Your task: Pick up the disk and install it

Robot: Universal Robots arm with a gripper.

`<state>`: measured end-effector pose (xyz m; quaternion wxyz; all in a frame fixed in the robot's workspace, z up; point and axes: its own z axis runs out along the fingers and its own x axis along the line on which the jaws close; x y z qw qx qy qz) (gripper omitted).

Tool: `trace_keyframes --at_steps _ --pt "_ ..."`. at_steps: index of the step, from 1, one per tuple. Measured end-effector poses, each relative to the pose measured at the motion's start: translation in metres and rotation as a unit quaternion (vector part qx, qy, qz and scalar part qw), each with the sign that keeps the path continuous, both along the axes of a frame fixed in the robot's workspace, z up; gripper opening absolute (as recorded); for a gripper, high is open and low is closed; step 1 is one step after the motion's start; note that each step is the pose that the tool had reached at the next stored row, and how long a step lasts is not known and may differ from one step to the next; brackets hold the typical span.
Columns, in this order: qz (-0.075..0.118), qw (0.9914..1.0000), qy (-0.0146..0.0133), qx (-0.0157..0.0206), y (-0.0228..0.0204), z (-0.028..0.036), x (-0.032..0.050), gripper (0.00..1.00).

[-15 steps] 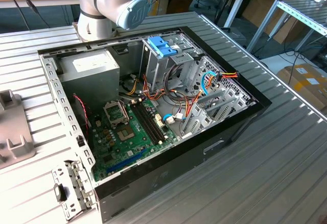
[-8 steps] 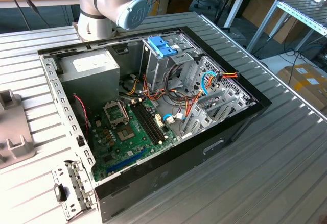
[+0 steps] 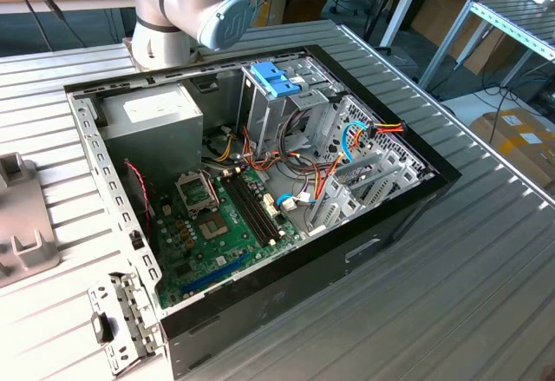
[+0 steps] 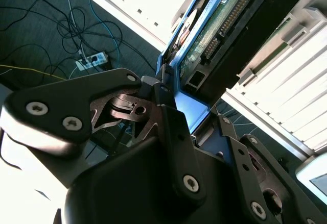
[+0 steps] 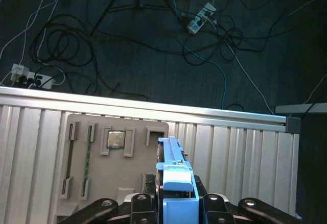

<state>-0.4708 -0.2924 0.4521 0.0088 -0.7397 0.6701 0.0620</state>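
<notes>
Gripper (image 4: pixel 191 109) is clamped on the light-blue rail of the disk (image 4: pixel 237 22), whose long axis runs straight out from between the jaws, away from the wrist. In the first wrist view the disk is held over the grey parts tray (image 5: pixel 120 119) on the slatted table (image 5: pixel 245 157). In the exterior view that tray sits at 9 o'clock from the open computer case (image 3: pixel 260 298), so the drive cage (image 3: pixel 295 112) at the case's 12 o'clock is judged the target side, crowded by the blue tabbed piece (image 3: pixel 273 77) on top, power supply (image 3: pixel 160 125) at 10 o'clock and loose cables (image 3: pixel 334 160) at 2 o'clock.
</notes>
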Motion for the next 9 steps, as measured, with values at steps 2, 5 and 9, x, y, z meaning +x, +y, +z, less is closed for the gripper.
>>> trace_keyframes --at_steps 2,5,9 --pt "0.0 1.0 0.0 0.0 0.0 0.0008 0.0 0.37" --pt "0.0 1.0 0.0 0.0 0.0 0.002 0.0 0.37" --pt "0.0 1.0 0.0 0.0 0.0 0.0038 0.0 0.37"
